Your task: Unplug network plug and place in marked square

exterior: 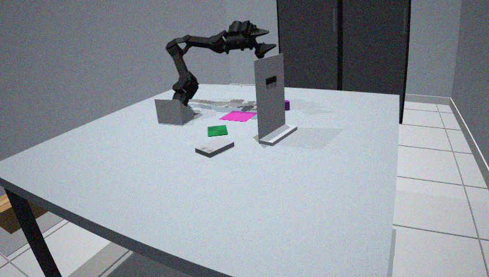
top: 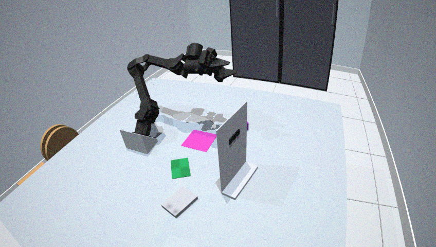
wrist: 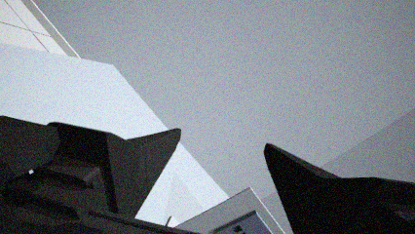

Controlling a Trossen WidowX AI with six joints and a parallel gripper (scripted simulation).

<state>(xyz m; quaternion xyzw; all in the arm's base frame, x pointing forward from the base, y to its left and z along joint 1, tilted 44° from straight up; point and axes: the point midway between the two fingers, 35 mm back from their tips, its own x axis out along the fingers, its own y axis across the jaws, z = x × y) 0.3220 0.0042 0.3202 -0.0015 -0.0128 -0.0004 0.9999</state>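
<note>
The upright grey panel stands on a white foot. The top and exterior views show its face turned away from the arm, with a dark socket part. In the wrist view a blue-grey socket block shows at the bottom edge, partly cut off. The plug and its tab cannot be made out. A flat magenta square lies on the table between arm base and panel. My gripper is open and empty, above the panel's height, pointing roughly level.
A green flat square lies nearer the cameras than the magenta one. A pale flat block lies nearer still. A purple object shows partly behind the panel.
</note>
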